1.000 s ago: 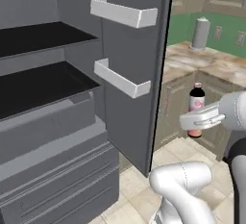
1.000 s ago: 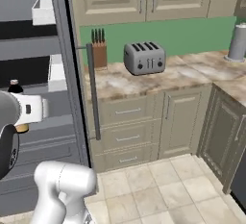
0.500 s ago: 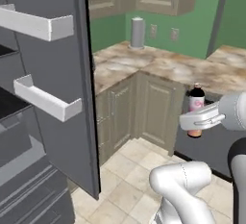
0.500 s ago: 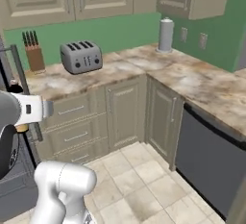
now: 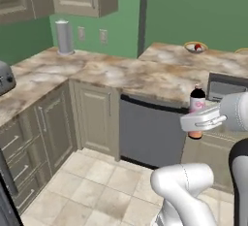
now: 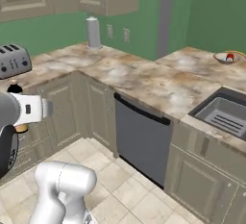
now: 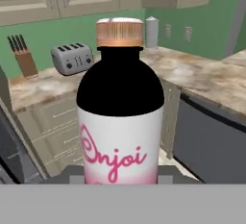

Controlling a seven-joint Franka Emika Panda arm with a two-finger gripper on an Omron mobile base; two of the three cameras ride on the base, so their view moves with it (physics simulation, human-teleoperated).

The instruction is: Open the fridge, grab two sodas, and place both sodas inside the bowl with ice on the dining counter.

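Left base view shows the pink soda bottle (image 5: 196, 109) upright in mid-air, clenched in the gripper (image 5: 196, 122) above the tiled floor (image 5: 97, 181), before the dishwasher (image 5: 150, 132), with the bowl (image 5: 195, 47) well apart on the dining counter (image 5: 164, 72).

The bottle (image 7: 120, 117) is black above a pink-and-white label with pink script, under a copper-brown cap. The counter (image 5: 145, 74) is beige-brown marbled stone. Walls are green, cabinets tan-grey, the toaster (image 7: 72, 58) silver, floor tiles cream.
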